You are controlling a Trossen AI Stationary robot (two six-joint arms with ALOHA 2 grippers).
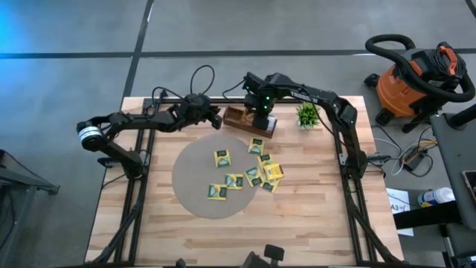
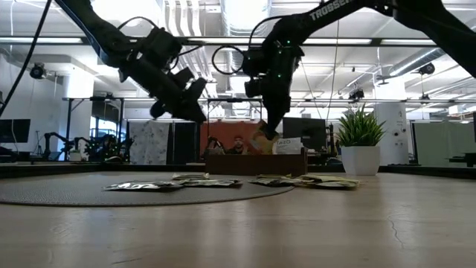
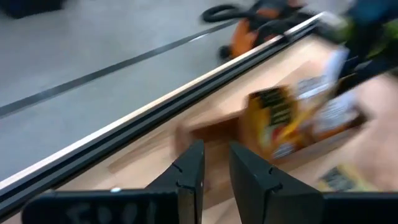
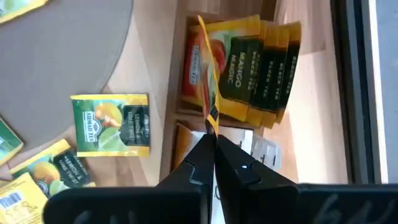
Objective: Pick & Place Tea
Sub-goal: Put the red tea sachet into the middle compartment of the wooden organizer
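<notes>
Nearest the front edge of the bench [image 1: 223, 238] there is only bare wood. Past that lies a round grey mat [image 1: 195, 195] with loose tea sachets [image 1: 222, 158] scattered flat across it and spilling off its right side onto the wood, a green one [image 4: 111, 124] lying just beside the tray. These are the ones not yet sorted, and most lie label-up where a claw can come down on an edge.

Farther back, the wooden tray [image 1: 239, 117] sits near the rear edge, already holding a row of yellow-orange sachets [image 4: 264, 68] standing on edge in one compartment. The right claw [image 4: 210, 127] hangs directly over the tray, its fingers pressed together on the edge of a single orange-red sachet [image 4: 205, 68], which dangles upright above the compartment. Held thin-side down like that, it looks lined up to slot in beside the standing row.

The left claw [image 3: 214, 165] moves above the bench, just to the left of the tray, fingers a narrow gap apart with nothing between them. I'd judge it is coming in towards the tray and the right claw.

Just to the right of the tray stands a small potted plant [image 1: 307, 115]. Off the bench, on the floor behind it, sits an orange shop vacuum [image 1: 405, 85]
</notes>
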